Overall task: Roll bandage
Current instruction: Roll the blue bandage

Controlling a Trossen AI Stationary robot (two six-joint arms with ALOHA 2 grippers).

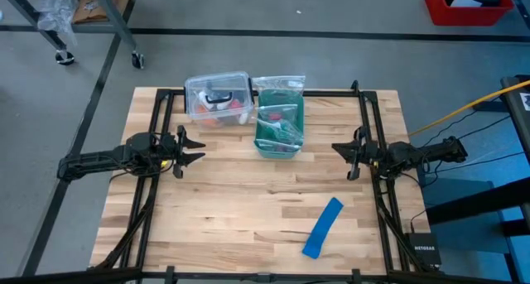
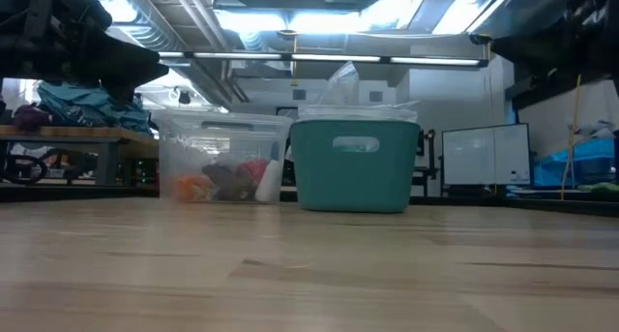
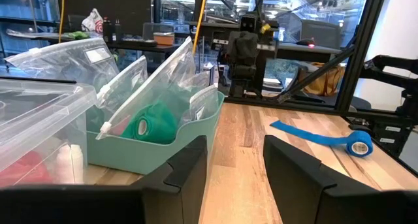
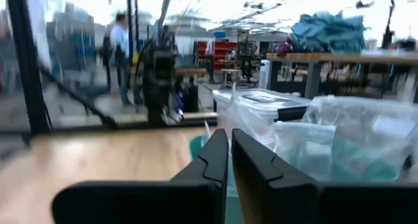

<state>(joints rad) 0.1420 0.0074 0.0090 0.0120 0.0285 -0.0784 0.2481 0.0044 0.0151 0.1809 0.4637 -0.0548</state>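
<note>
The left pincer [image 1: 192, 149] is partly open and empty, its arm low over the table's [image 1: 232, 209] left side. The right pincer [image 1: 341, 154] is almost closed, also empty. The bandage [image 1: 323, 228] lies partly unrolled, near-right.

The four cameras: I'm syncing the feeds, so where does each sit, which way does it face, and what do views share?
High view: overhead, straight down on the table; both arms, left hand open, right hand nearly shut.
Low view: tabletop height, facing the teal basket and clear bin; dark arm parts at the top corners.
Left wrist view: looks across at the bandage; own fingers apart.
Right wrist view: toward basket and bin; own fingers close together.
Shared: the basket shows in all four.
</note>
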